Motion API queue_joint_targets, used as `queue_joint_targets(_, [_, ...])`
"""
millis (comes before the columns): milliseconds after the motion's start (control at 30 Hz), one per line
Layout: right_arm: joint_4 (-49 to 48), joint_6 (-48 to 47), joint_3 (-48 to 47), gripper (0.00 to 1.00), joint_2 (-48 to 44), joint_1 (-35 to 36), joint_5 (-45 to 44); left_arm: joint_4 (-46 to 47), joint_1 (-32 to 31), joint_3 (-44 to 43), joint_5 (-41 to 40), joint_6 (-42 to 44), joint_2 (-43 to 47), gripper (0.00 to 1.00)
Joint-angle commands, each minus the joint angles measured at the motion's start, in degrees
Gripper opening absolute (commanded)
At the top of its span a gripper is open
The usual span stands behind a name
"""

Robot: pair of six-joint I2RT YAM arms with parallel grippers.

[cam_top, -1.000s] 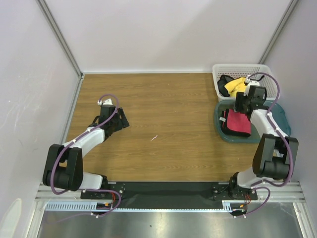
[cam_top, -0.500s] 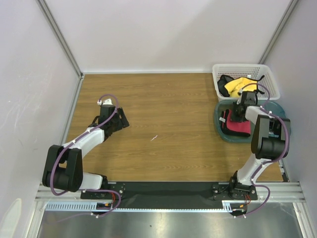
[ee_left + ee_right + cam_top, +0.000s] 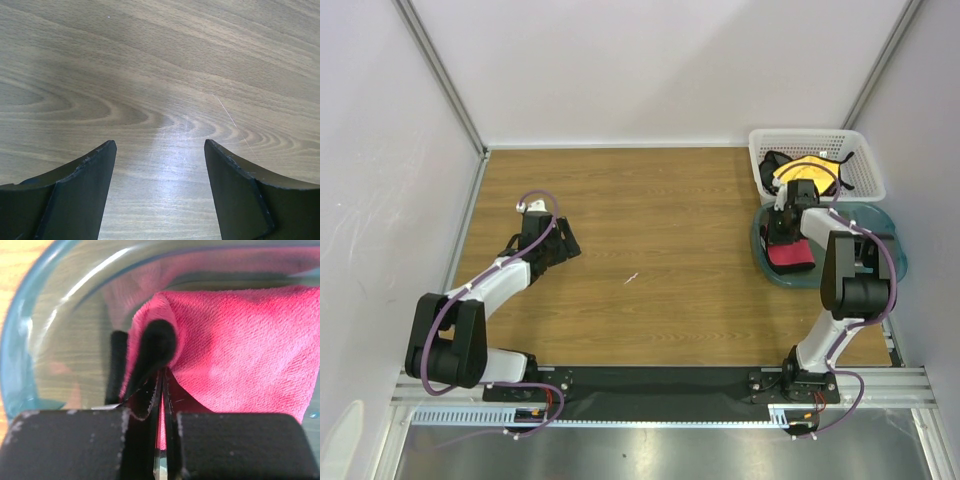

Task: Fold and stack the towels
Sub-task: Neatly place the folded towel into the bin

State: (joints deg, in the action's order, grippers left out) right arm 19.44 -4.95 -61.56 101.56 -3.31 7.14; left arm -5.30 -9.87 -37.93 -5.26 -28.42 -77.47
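1. Right gripper (image 3: 161, 386): the jaws are pinched together on a raised fold of the pink towel (image 3: 240, 335). The towel's black edging shows right at the pinch.
2. The pink towel lies inside the tub (image 3: 25, 325). In the top view it fills the tub's left part, and the gripper is at the towel's far end.
3. The tub sits at the right edge of the table (image 3: 660, 230), just in front of the basket (image 3: 865, 165).
4. The basket stands in the table's far right corner. It holds a yellow towel (image 3: 802, 167) with a black cloth (image 3: 772, 160) beside it, on the left. Both are bunched up, not folded.
5. Left gripper (image 3: 160, 165): the jaws are wide apart with nothing between them, only bare wood grain below.
6. The left gripper hangs low over the left half of the table, well apart from the tub and basket. I cannot tell whether its fingertips touch the wood.
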Motion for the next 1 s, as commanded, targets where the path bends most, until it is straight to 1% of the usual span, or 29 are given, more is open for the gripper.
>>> queue_joint_targets(0, [9.8,-2.5,-1.5,0.02,0.8,2.1,-0.6,0.2,0.3,-1.0,0.6,0.3,0.9,0.77])
queue_joint_targets(33, [10.9,-2.5,-2.4,0.02,1.1,2.4,-3.7,0.2,0.3,-1.4,0.6,0.5,0.8,0.77])
queue_joint_targets(100, [12.2,-1.6,-2.5,0.02,1.1,2.6,-7.1,0.2,0.3,-1.6,0.7,0.7,0.4,0.77])
queue_joint_targets(133, [12.3,-1.0,-2.4,0.02,0.9,2.4,-10.8,0.2,0.3,-1.8,0.8,0.7,0.2,0.77])
queue_joint_targets(200, [12.0,1.0,-1.8,0.02,0.4,0.9,-12.4,0.3,0.3,-2.1,1.1,0.7,-0.2,0.77])
queue_joint_targets(300, [11.4,3.3,-1.5,0.04,-0.5,-1.1,-12.0,0.8,0.3,-2.1,1.8,0.7,-0.6,0.77])
queue_joint_targets(500, [9.3,4.7,-1.0,0.05,-0.2,-2.3,-12.9,0.6,0.4,-2.1,1.6,0.7,-0.1,0.77])
queue_joint_targets(633, [9.3,5.7,-2.9,0.13,-0.5,-1.7,-9.8,0.4,0.3,-2.1,1.7,0.8,0.8,0.77])
queue_joint_targets(800, [12.0,5.1,-7.7,0.25,-6.8,0.4,-13.5,0.5,0.3,-3.0,3.0,1.6,3.5,0.79])
queue_joint_targets(867, [12.2,5.2,-10.4,0.35,-11.3,0.5,-15.6,0.6,0.3,-4.0,3.8,2.0,4.4,0.80])
queue_joint_targets(900, [12.1,5.1,-11.4,0.41,-12.9,0.5,-16.4,0.5,0.3,-4.4,3.9,2.4,5.3,0.81])
queue_joint_targets(933, [11.2,5.1,-13.0,0.56,-14.5,0.5,-16.6,0.4,0.3,-5.6,4.3,2.8,5.7,0.82])
queue_joint_targets(967, [10.6,5.1,-13.7,0.65,-15.9,0.5,-17.0,0.1,0.3,-6.4,4.4,3.0,6.2,0.82])
